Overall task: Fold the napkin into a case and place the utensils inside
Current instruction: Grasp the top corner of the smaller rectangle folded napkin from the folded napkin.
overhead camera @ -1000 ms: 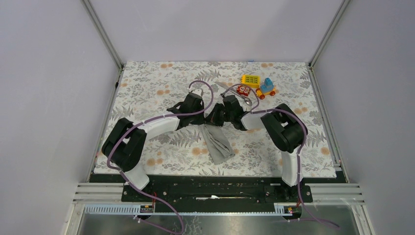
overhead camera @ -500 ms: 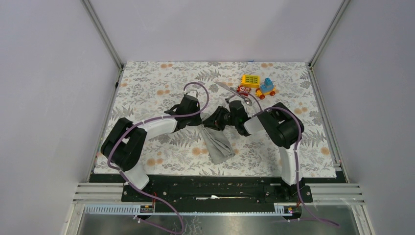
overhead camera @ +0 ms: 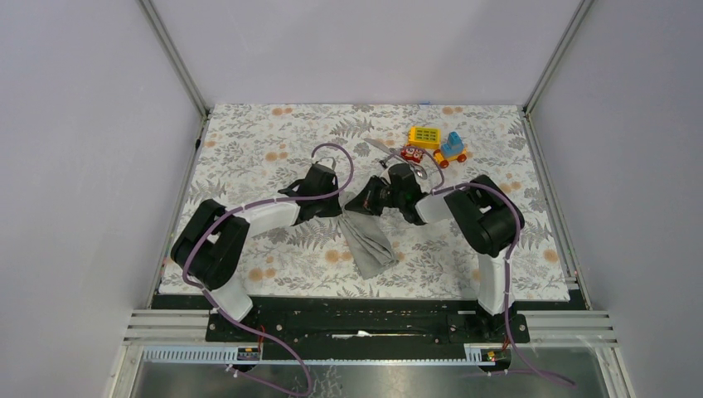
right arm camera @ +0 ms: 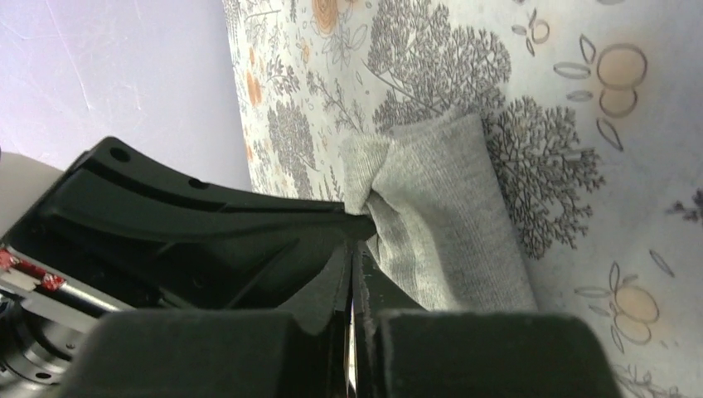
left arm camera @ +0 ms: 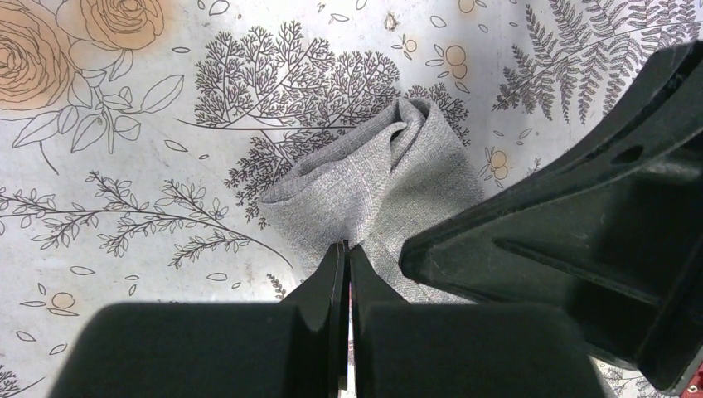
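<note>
**Pinching far end of napkin strip with left pincer only; utensils off at 1 o'clock**

Top view: find napkin (overhead camera: 370, 242) mid-tablecloth (overhead camera: 249, 149), already folded to a narrow strip. Long axis running 11 to 5 o'clock, near end toward the arm bases, far end under the pincers.

Mark left gripper (overhead camera: 340, 211) at that far end, reaching in from 9 o'clock. Jaws pressed together, cloth edge nipped at the tips. Checked in left wrist view: grey fabric bunching and curling at 12 to 1 o'clock of the tips.

Mark right gripper (overhead camera: 363, 205) at the same end, reaching in from 3 o'clock, just beside the left one. Jaws together as well, but just above the napkin with no cloth between the tips per right wrist view. Can't tell how many layers are caught in the left pinch.

Spot utensils (overhead camera: 383, 148) at 1 o'clock of the pinched end, well apart from the cloth, near toy blocks (overhead camera: 435, 143). Can sort spoon from the other piece, a knife-like blade.

Judged: still in folding step, no pocket visible. Likely hinges on carrying the far end down the long axis toward 5 o'clock, so keep the pinch level or risk skewing the strip. For the later utensil pick, go with the right arm as the nearer one.
</note>
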`<state>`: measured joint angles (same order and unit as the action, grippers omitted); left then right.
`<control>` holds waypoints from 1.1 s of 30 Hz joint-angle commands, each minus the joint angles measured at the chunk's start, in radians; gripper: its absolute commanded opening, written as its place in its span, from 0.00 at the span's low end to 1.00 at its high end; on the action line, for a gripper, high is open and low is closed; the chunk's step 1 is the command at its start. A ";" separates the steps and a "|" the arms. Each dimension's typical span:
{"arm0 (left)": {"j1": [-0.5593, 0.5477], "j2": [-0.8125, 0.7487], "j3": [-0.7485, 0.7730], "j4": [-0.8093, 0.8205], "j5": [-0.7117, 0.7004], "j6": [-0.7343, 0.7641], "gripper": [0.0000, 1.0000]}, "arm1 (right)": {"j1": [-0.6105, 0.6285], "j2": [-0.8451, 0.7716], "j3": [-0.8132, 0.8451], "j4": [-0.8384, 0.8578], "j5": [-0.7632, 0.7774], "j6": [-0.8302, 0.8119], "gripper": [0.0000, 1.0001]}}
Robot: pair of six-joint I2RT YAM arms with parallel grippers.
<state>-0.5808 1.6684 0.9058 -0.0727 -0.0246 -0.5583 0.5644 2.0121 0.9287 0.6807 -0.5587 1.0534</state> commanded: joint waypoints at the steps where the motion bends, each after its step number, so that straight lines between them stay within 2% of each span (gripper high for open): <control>1: 0.001 -0.034 0.004 0.016 0.020 -0.001 0.00 | 0.004 0.036 0.080 -0.053 0.030 -0.061 0.00; 10: 0.001 -0.021 0.010 0.019 0.058 -0.024 0.00 | 0.089 0.180 0.236 -0.055 0.074 0.010 0.00; 16: 0.003 -0.024 -0.006 0.012 0.036 -0.023 0.00 | 0.066 0.044 0.177 -0.165 0.065 -0.095 0.01; 21: 0.008 -0.031 -0.011 0.004 0.028 -0.014 0.00 | 0.044 -0.065 0.103 -0.258 0.088 -0.201 0.14; 25: 0.007 -0.036 -0.012 0.001 0.032 -0.012 0.00 | 0.035 -0.052 0.084 -0.266 0.082 -0.224 0.16; 26: 0.007 -0.036 -0.012 0.001 0.037 -0.012 0.00 | 0.035 -0.041 0.083 -0.262 0.083 -0.227 0.16; 30: 0.007 -0.040 -0.008 -0.002 0.042 -0.012 0.00 | 0.041 0.004 0.081 -0.231 0.099 -0.220 0.02; 33: 0.007 -0.035 -0.003 -0.002 0.049 -0.011 0.00 | 0.059 0.050 0.107 -0.238 0.106 -0.222 0.00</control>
<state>-0.5732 1.6684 0.9005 -0.1059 0.0010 -0.5690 0.6067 2.0056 1.0149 0.4446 -0.4759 0.8581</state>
